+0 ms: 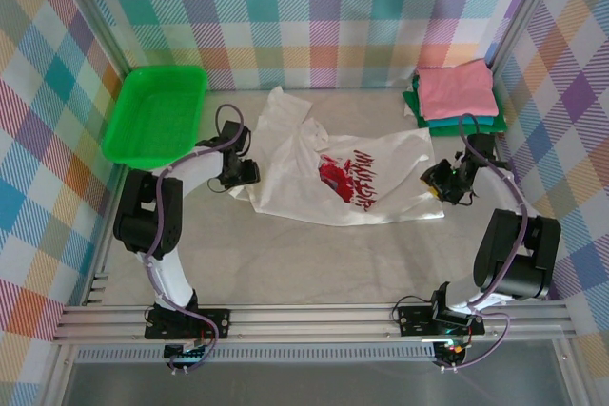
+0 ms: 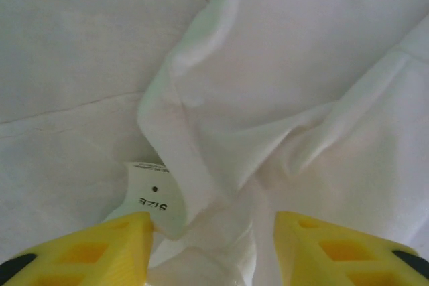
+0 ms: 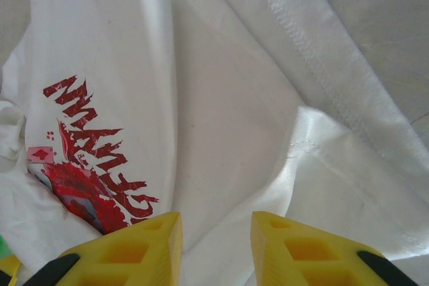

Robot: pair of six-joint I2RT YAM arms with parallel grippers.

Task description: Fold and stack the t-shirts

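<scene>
A white t-shirt (image 1: 333, 173) with a red-and-black chest graphic (image 1: 347, 181) lies crumpled in the middle of the table. My left gripper (image 1: 249, 174) is at its left edge, open, and in the left wrist view a bunched fold of white cloth (image 2: 288, 65) and a size tag (image 2: 151, 195) lie between the yellow fingers (image 2: 214, 222). At the shirt's right edge my right gripper (image 1: 433, 178) is open just above the cloth (image 3: 221, 98), with the graphic (image 3: 87, 165) to its left (image 3: 216, 222). A folded pink t-shirt (image 1: 457, 89) tops teal (image 1: 466, 123) and green (image 1: 414, 102) ones at the back right.
A green plastic tray (image 1: 157, 111) stands at the back left. Checked walls close in the table on three sides. Bare grey tabletop (image 1: 314, 263) stretches between the shirt and the arm bases.
</scene>
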